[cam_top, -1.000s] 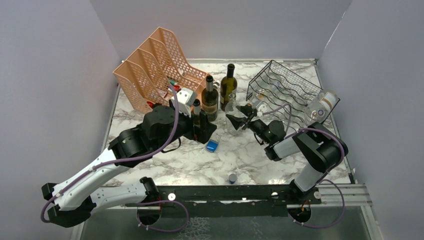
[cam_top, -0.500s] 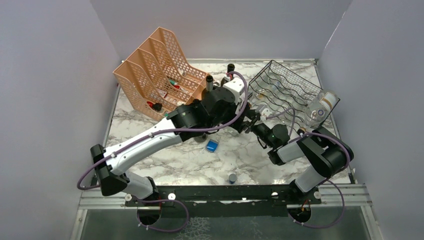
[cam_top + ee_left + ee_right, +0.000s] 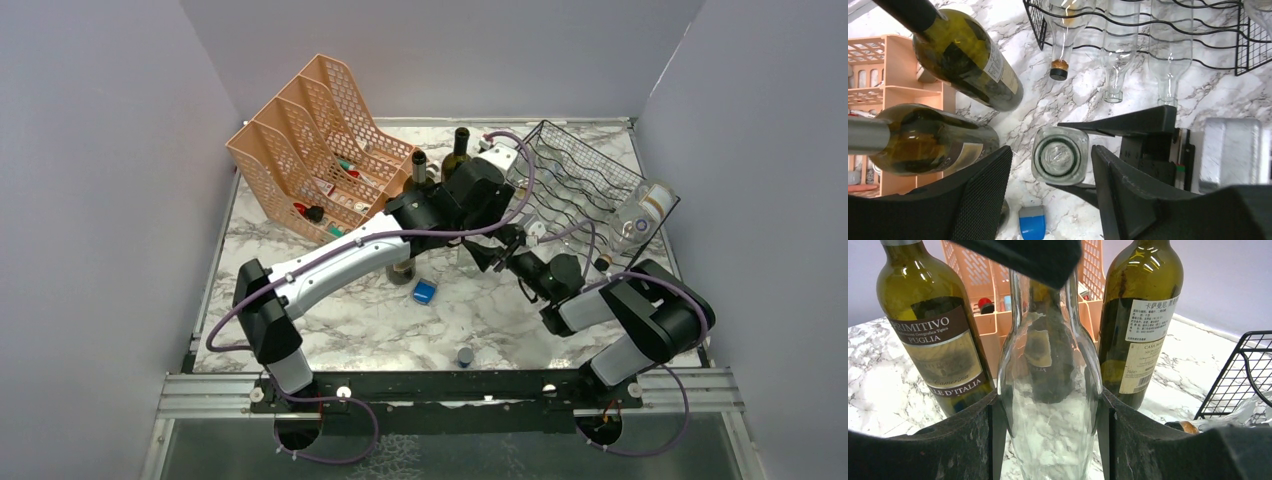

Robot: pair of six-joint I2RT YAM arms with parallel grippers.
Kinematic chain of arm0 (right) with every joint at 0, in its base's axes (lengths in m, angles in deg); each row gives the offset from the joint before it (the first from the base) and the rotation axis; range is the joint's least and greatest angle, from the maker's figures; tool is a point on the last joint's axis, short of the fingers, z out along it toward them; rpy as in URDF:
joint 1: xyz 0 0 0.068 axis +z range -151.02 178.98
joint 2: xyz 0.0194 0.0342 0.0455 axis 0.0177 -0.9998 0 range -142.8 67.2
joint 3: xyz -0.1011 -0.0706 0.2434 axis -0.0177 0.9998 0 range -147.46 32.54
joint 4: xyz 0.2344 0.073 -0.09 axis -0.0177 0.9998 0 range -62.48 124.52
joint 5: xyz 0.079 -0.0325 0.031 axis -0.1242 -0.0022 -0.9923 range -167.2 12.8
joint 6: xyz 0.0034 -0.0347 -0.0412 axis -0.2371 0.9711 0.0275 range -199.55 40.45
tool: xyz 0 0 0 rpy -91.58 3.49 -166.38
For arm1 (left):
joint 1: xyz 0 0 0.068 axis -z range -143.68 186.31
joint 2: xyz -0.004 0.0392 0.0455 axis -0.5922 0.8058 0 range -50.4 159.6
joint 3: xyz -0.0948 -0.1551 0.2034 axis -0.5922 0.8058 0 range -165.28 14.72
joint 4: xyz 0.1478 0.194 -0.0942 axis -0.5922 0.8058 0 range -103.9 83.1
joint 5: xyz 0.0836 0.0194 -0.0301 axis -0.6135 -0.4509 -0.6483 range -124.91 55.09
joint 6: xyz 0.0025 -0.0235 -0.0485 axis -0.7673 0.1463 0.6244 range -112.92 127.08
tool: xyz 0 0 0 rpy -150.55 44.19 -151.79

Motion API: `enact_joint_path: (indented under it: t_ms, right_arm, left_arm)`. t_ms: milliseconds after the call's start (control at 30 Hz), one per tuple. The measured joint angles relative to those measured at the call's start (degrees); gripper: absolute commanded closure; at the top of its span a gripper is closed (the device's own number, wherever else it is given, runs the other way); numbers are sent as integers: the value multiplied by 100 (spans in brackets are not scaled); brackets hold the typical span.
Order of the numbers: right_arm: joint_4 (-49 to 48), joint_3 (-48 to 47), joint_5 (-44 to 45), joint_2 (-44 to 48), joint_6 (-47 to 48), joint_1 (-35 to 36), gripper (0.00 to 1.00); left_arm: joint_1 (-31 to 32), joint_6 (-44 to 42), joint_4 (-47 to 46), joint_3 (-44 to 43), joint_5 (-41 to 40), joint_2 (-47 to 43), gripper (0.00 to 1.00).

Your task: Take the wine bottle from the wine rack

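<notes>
A clear glass wine bottle (image 3: 1050, 405) stands upright on the marble table, just in front of the black wire wine rack (image 3: 580, 175). My right gripper (image 3: 1049, 395) is shut on its body, with one finger pressed against each side. My left gripper (image 3: 1051, 150) hangs above the bottle's mouth (image 3: 1058, 156). Its fingers straddle the neck, open, with a wider gap on the left and a thin one on the right. Three more clear bottles lie in the rack (image 3: 1148, 30), one of them corked (image 3: 1059, 70).
Two dark green labelled bottles (image 3: 930, 325) (image 3: 1143, 315) stand right behind the clear one. A peach mesh organizer (image 3: 320, 130) sits at the back left. A small blue object (image 3: 424, 292) and a grey cap (image 3: 464, 354) lie on the table. Another clear bottle (image 3: 640, 215) rests at the rack's right end.
My left arm swung from beside the organizer rightward to above the clear bottle, and its jaws narrowed around the neck. The right gripper kept its hold with little movement.
</notes>
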Motion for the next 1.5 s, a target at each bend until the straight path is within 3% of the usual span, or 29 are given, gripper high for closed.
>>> enact_joint_path:
  t_ms: [267, 367, 400, 433, 467, 567, 733, 933, 1100, 1333, 1500]
  right_arm:
    - [-2, 90, 2, 79, -48, 0, 48]
    - [-2, 109, 24, 101, -70, -7, 32]
    - [-2, 116, 26, 109, -76, -7, 24]
    - [13, 127, 26, 122, -87, -7, 7]
    - [15, 184, 33, 114, -114, -2, 1]
    - [61, 601, 72, 131, -136, 0, 0]
    - [754, 658, 179, 1473, -87, 4, 0]
    - [3182, 210, 511, 3738, 361, 4, 0]
    - [5077, -42, 1097, 4948, 422, 4, 1]
    - [6977, -680, 1812, 5257, -175, 4, 0]
    - [8043, -1388, 2020, 4767, -553, 4, 0]
  left_arm:
    - [-48, -42, -136, -90, 59, 400, 72]
    - [-37, -83, -122, -129, 70, 435, 84]
    - [-37, -101, -122, -131, 74, 435, 89]
    - [-35, -114, -122, -140, 74, 437, 93]
    - [-33, -140, -122, -149, 70, 442, 95]
    - [-57, -258, -70, -232, 46, 487, 99]
    - [-164, -455, 7, -437, -15, 636, 100]
    - [-525, -570, 13, -531, 4, 728, 100]
    - [-841, -643, -48, -649, 39, 839, 100]
    - [-1040, -647, -136, -658, 321, 861, 97]
    - [-1073, -614, -166, -658, 472, 861, 73]
